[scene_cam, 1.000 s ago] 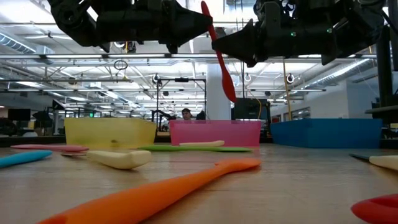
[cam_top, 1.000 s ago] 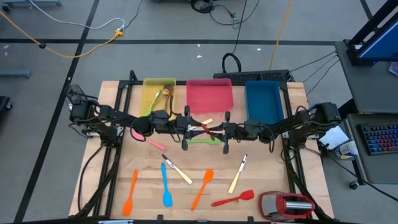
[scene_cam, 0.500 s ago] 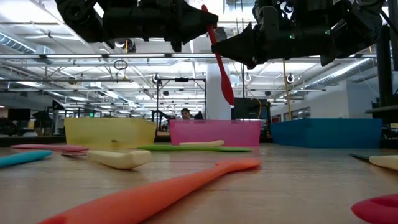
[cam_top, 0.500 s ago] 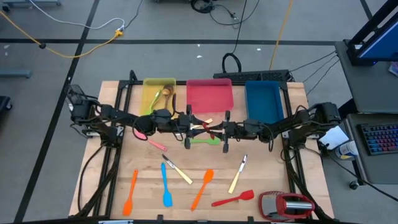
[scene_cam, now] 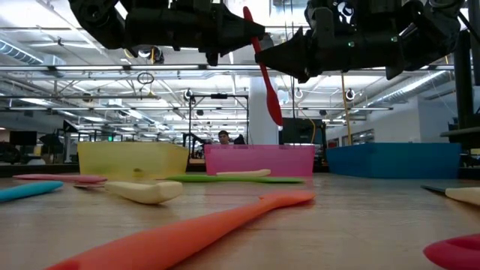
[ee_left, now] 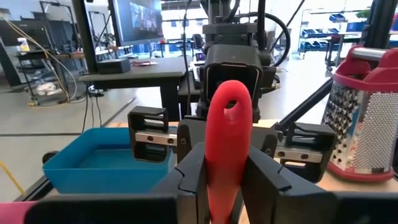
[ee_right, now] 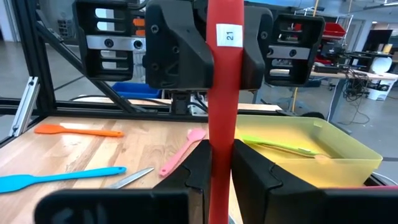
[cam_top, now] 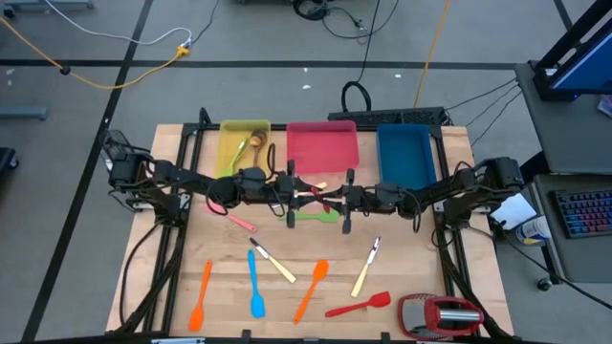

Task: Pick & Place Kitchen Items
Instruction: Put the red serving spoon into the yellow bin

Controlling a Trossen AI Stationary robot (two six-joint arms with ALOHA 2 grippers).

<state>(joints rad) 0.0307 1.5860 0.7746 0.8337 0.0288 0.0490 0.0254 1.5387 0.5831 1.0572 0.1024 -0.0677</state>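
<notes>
**Left side.** Yellow tray (cam_top: 229,129) at rear; utensils lie in it, type not clear. On the table in front: pink spatula (cam_top: 239,222), orange spatula (cam_top: 201,294), blue spatula (cam_top: 255,287), cream-handled knife (cam_top: 274,263).

**L gripper** (ee_left: 227,168): raised over table centre, pointing at the R gripper. Jaws nearly closed, one finger against each side of the red spoon (scene_cam: 264,75), at the handle end with the hang hole.

**Red spoon:** in the air btwn both grippers, clear of the table, in front of the pink tray (cam_top: 322,126). Hangs near upright, slightly tilted, bowl end down. A label marked 21 is on the handle.

**R gripper** (ee_right: 221,155): raised over centre, facing the L gripper. Jaws narrow, clamped on the spoon handle.

**Centre, table:** green spatula (cam_top: 316,217) under the grippers, 2nd orange spatula (cam_top: 312,290) nearer the front edge.

**Right side.** Blue tray (cam_top: 406,134) at rear. 2nd knife (cam_top: 365,268), red spatula (cam_top: 359,306), and grater (cam_top: 440,313) at the front corner.
</notes>
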